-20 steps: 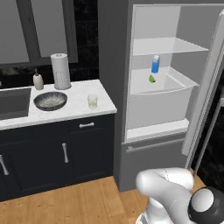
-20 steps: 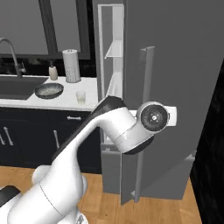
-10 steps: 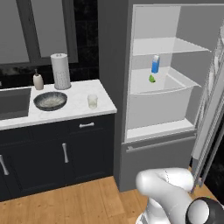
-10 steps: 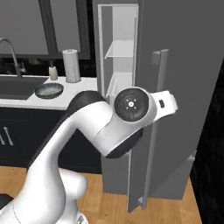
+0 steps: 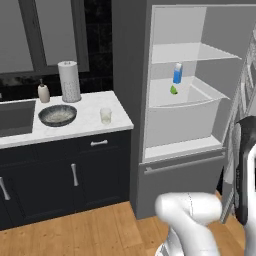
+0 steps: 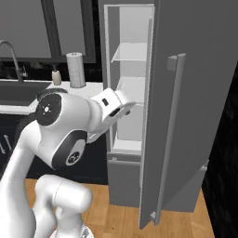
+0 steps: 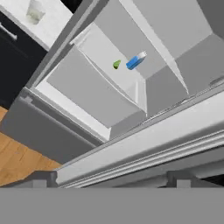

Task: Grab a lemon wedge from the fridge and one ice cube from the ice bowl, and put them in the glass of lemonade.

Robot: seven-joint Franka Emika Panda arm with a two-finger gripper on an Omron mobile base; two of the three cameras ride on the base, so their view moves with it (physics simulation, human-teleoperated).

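gripper (image 7: 108,183) jaws spread wide, holding nothing, just outside the open fridge (image 5: 180,120) and looking in. lemon wedge (image 5: 173,90) sits on the middle fridge shelf, just beside a small blue bottle (image 5: 177,73). fridge door (image 6: 186,116) swung out. on the white counter (image 5: 85,120) left of the fridge: glass of lemonade (image 5: 105,115), ice bowl (image 5: 57,115) near it, paper towel roll (image 5: 69,81) and soap bottle (image 5: 44,92) behind.

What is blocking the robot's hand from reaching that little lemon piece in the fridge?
Nothing visible. The fridge door is swung open, and the lemon wedge lies exposed on a shelf beside a blue bottle. The open gripper looks straight in.
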